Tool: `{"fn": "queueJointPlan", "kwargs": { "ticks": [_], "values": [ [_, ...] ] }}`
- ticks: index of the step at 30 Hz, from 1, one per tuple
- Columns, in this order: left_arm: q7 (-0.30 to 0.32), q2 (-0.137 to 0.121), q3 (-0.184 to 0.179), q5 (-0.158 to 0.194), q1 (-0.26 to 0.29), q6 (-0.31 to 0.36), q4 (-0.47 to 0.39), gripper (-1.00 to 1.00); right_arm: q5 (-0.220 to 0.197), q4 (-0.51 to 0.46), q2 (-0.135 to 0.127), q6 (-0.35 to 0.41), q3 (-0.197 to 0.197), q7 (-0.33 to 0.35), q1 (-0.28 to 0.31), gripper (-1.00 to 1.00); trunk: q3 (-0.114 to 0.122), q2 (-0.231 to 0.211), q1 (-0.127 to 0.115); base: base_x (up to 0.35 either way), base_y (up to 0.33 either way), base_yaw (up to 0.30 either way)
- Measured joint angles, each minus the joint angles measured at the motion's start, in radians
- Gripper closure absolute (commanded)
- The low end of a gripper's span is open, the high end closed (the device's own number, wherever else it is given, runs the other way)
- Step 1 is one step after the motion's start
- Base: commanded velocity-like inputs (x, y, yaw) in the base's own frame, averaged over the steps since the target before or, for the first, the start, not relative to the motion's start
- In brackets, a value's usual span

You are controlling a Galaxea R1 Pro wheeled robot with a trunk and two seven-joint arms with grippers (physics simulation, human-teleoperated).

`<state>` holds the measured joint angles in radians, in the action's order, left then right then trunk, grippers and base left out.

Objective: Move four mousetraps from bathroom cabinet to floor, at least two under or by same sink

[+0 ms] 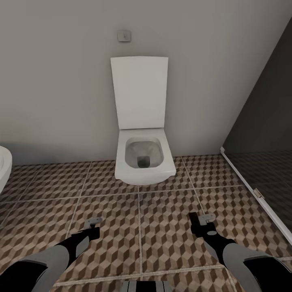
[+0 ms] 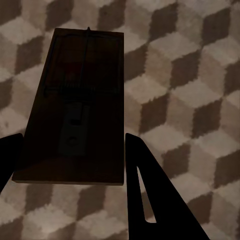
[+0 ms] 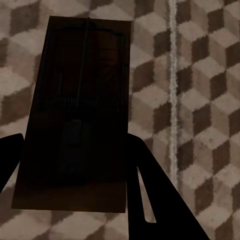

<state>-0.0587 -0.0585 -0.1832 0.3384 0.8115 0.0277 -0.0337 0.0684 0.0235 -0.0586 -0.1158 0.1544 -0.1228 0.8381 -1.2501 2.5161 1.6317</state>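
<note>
Each arm carries one trap: left gripper (image 2: 75, 155) pinches a mousetrap (image 2: 75, 105), right gripper (image 3: 75, 160) pinches another mousetrap (image 3: 77, 115); none lies yet on the bathroom floor (image 1: 162, 219).

We see soft, even light in the head view; both wrist views are dim, traps (image 2: 75, 105) nearly black, tiles (image 3: 200, 100) grainy.

Dark-brown mousetrap (image 2: 75, 105) in left gripper (image 2: 75, 165); second mousetrap (image 3: 77, 115) in right gripper (image 3: 75, 170).

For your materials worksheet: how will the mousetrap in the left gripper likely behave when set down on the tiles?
The mousetrap looks like a flat wooden board, so probably stiff, light and unlikely to roll. Its thin wire parts seem delicate. The left gripper holds it by the edges.
</note>
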Motion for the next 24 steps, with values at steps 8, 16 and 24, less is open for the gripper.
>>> {"fn": "queueJointPlan", "kwargs": {
  "ticks": [8, 16, 24],
  "values": [
    [-0.003, 0.000, 0.000, -0.002, 0.000, -0.003, 0.000, 1.00, 0.000, 0.000, -0.001, 0.000, -0.001, 0.000, 0.000, 1.00, 0.000, 0.000, -0.001, 0.225, 0.000, 0.000],
    [-0.003, 0.000, 0.000, -0.002, 0.000, -0.004, 0.000, 1.00, 0.000, 0.000, -0.006, 0.000, -0.002, 0.000, 0.000, 1.00, 0.000, 0.000, 0.000, 0.141, 0.000, 0.000],
    [-0.004, -0.001, 0.000, -0.002, 0.000, -0.004, 0.000, 1.00, 0.001, 0.000, -0.007, 0.001, -0.002, 0.001, 0.000, 1.00, 0.000, 0.000, 0.000, 0.013, 0.000, 0.000]
  ]
}}
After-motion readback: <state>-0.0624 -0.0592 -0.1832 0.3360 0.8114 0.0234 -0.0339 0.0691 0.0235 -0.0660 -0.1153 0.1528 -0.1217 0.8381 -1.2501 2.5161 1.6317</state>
